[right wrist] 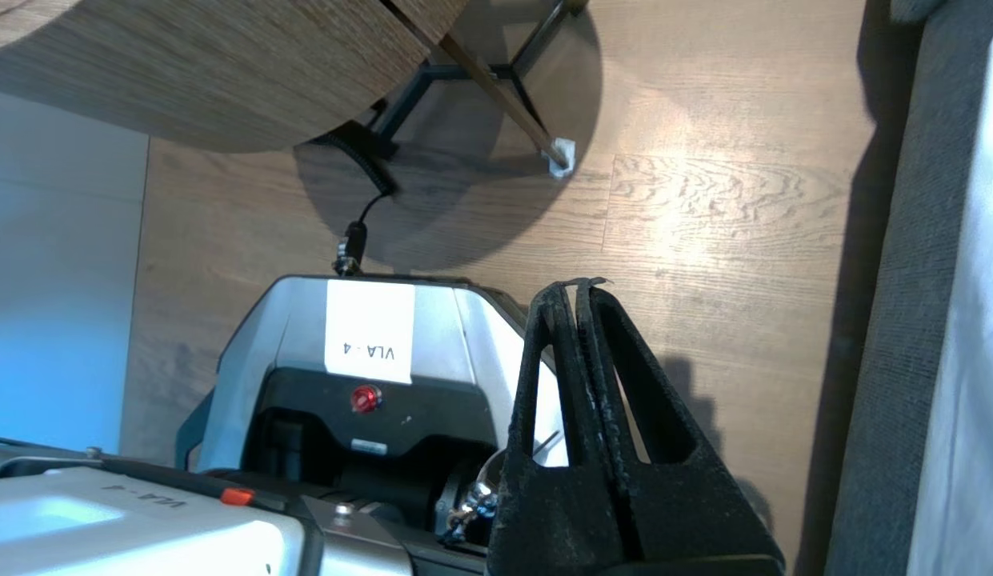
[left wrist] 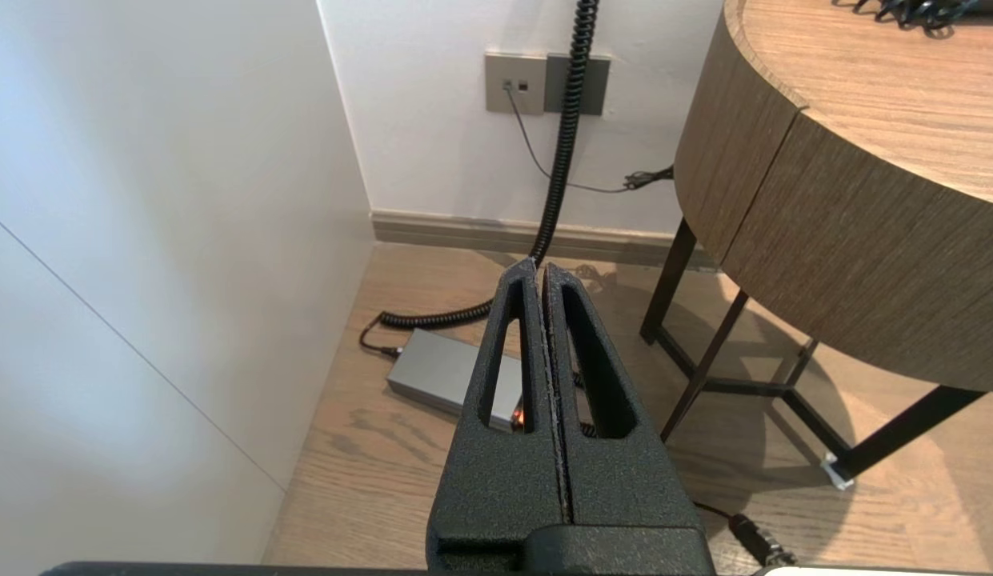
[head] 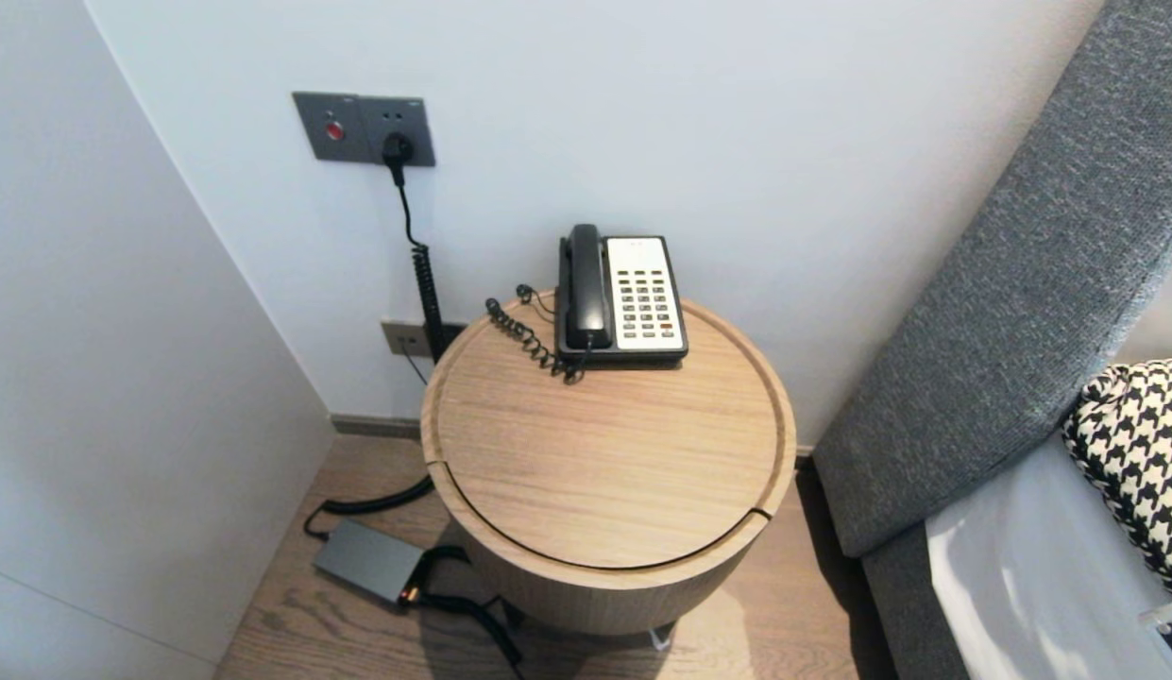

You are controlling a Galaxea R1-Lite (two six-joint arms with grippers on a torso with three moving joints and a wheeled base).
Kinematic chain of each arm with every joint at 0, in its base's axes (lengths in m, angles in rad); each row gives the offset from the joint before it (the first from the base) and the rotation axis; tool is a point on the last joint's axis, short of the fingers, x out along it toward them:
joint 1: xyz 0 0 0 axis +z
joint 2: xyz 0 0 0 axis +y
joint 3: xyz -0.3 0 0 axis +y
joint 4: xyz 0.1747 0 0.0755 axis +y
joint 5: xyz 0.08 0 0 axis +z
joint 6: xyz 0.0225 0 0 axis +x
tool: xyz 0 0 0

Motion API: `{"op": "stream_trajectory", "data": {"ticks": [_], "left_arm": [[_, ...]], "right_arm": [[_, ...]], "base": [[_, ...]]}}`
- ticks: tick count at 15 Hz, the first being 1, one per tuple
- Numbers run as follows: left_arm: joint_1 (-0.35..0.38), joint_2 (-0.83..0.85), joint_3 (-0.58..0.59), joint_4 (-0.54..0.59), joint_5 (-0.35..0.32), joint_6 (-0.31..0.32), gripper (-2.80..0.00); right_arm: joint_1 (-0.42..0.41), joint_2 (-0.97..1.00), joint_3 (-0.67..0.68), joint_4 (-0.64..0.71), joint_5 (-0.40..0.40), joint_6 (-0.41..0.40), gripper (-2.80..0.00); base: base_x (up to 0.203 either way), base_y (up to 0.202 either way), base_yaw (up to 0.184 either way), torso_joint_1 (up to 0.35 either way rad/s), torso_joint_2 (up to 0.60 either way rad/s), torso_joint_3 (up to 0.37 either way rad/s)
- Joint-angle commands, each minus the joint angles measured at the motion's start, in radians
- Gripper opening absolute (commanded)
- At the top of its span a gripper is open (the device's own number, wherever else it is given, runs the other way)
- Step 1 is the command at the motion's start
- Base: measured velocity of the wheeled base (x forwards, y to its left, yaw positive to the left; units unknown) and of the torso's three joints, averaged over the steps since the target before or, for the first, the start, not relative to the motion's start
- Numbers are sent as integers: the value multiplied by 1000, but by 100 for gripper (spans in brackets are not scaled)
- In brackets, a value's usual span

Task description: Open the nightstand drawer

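White walls corner a round wooden table (head: pixel 604 463); a telephone (head: pixel 642 297) sits at its far edge, handset (head: pixel 584 283) cradled and untouched, with only a sliver of the right arm in the head view. From the left wrist, the left gripper (left wrist: pixel 539 268), fingers pressed together and empty, hangs left of the table, above a power brick (left wrist: pixel 440 372) on the floor (left wrist: pixel 368 480). From the right wrist, the right gripper (right wrist: pixel 578 284), fingers pressed together on nothing, hangs near the floor by the robot's base (right wrist: pixel 368 320), beside what seems a bed (right wrist: pixel 896 320).
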Motion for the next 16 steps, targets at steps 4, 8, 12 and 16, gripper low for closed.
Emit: {"op": "stream_trajectory", "data": {"ticks": [4,8,12,16], "left_arm": [[0,-2,9,-1,1,0,-280],[0,-2,12,-1,1,0,-280],[0,-2,9,0,1,0,-280],[-1,-2,9,-1,1,0,-280]], "right_arm": [[-30,-193,79,5,-5,-53,-280],[-43,-310,79,86,-43,-100,-280],[-39,-408,87,152,-149,-137,-280],[-50,-506,88,158,-163,-157,-280]], "base": [[0,0,0,0,0,0],[0,0,0,0,0,0],[0,0,0,0,0,0],[0,0,0,0,0,0]]}}
